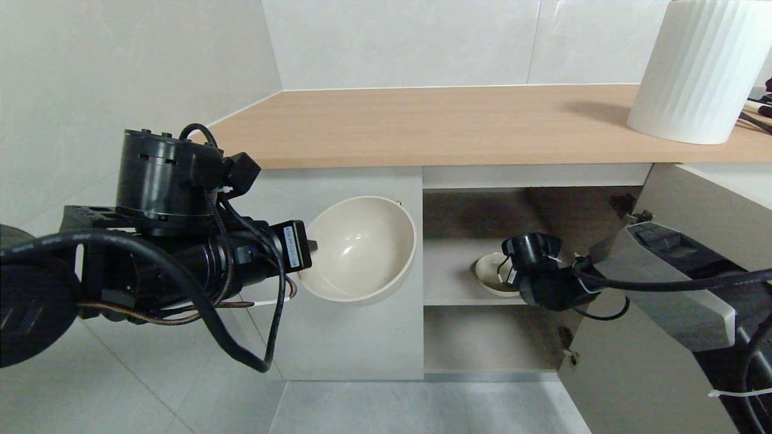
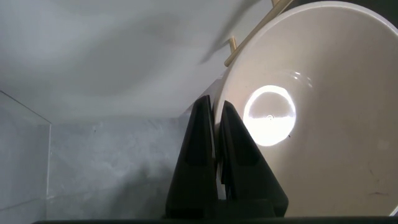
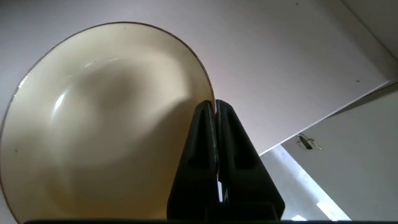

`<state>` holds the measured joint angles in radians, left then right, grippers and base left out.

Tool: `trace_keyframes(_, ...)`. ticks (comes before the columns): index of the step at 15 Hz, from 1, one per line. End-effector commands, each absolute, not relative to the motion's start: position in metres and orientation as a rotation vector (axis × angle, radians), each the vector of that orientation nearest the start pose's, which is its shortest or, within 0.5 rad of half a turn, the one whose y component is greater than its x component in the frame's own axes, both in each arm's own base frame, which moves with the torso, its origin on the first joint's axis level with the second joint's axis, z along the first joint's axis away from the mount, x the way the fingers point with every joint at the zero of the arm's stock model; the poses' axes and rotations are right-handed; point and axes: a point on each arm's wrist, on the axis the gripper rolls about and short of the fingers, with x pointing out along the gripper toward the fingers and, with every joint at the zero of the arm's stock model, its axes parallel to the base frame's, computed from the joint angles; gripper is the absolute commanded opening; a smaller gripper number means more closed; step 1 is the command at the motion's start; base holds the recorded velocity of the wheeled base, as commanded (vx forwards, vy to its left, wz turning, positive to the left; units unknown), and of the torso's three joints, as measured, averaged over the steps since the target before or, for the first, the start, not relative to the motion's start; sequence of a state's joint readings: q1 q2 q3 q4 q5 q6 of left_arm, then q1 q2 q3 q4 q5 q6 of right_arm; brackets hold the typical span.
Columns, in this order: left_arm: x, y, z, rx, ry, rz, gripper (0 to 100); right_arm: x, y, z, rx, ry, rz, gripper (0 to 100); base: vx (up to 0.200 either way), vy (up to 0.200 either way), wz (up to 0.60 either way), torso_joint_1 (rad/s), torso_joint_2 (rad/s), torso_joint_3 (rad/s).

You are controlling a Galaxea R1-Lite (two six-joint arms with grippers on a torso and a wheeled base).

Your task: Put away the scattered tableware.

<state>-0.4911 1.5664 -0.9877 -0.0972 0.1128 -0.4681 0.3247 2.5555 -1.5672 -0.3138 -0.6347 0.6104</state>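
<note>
Two bowls were held by their rims at the open cupboard.

The left gripper [image 1: 309,248] was pinched tight on the rim of the big bowl [image 1: 362,250], left of the middle, in front of the shut door [image 1: 350,337]. Holding the edge kept the bowl tipped on its side. The right gripper [image 1: 505,272], right of the middle, was clamped on the small bowl [image 1: 488,271] down at the shelf [image 1: 446,280], likely to set it there. A white vase [image 1: 699,66] stood at the upper right. I think the shut door and the right arm blocked the big bowl's way in.
</note>
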Motion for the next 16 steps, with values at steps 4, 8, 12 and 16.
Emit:
trace_keyframes(4, 0.246, -0.128, 0.220, -0.311, 0.539, -0.253, 0, 0.466, 0.143, 0.001, 0.280, 0.474, -0.464, 100, 0.000, 0.000, 0.00, 0.000, 0.00, 0.000)
trace_keyframes(8, 0.246, -0.128, 0.220, -0.311, 0.538, -0.253, 0, 0.466, 0.143, 0.002, 0.286, 0.471, -0.464, 100, 0.000, 0.000, 0.00, 0.000, 0.00, 0.000)
trace_keyframes(12, 0.246, -0.128, 0.220, -0.310, 0.539, -0.255, 0, 0.457, 0.141, 0.020, 0.294, 0.461, -0.467, 100, 0.000, 0.000, 0.00, 0.000, 0.00, 0.000)
trace_keyframes(16, 0.244, -0.136, 0.215, -0.294, 0.560, -0.276, 0, 0.410, 0.143, 0.059, 0.301, 0.562, -0.290, 100, 0.000, 0.000, 0.00, 0.000, 0.00, 0.000)
